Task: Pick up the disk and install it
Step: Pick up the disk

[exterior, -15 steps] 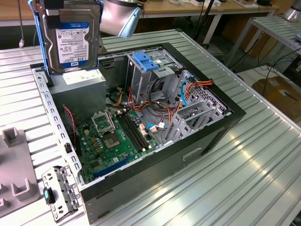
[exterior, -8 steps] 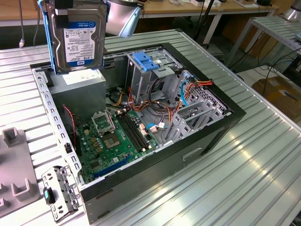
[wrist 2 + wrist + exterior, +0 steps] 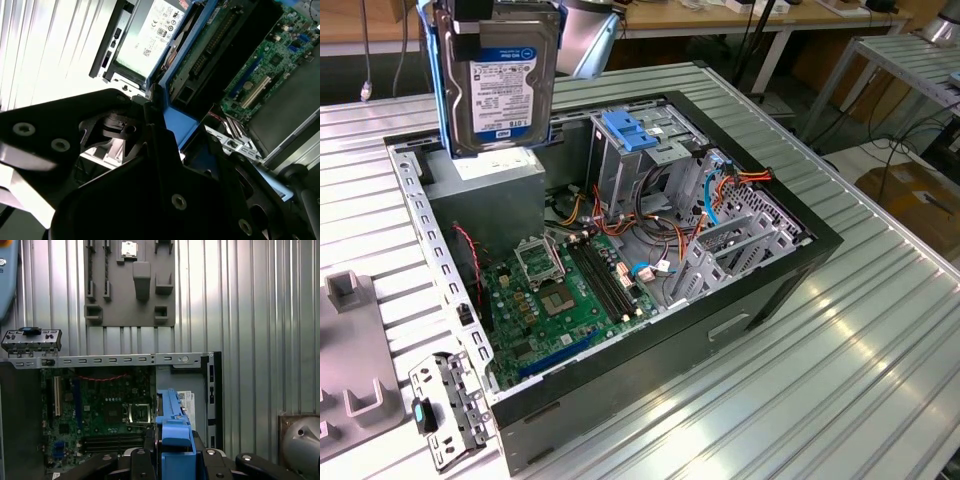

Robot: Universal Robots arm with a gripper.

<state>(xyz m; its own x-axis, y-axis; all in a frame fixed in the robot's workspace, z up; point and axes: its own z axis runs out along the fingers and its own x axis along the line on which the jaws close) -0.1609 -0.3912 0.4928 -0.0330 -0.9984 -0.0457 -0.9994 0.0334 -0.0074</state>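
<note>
The disk (image 3: 502,85), a grey-metal hard drive with blue carrier rails, hangs upright above the back corner of the open computer case (image 3: 760,290), at the exterior view's left. My gripper (image 3: 505,12) is shut on its top edge, at the picture's upper border. In the first wrist view the blue rail (image 3: 172,437) sits between my black fingers (image 3: 145,460). The second wrist view shows the disk's blue rail (image 3: 175,127) and the circuit-board side (image 3: 210,45) beyond the gripper (image 3: 152,107). The disk is clear of the case and touches nothing inside it.
Inside the case lie a green motherboard (image 3: 570,290), a grey power supply (image 3: 495,175) under the disk, a metal drive cage with a blue latch (image 3: 630,130) and loose cables (image 3: 720,190). A grey fixture plate (image 3: 350,400) and a metal bracket (image 3: 445,410) lie on the ribbed table (image 3: 840,380).
</note>
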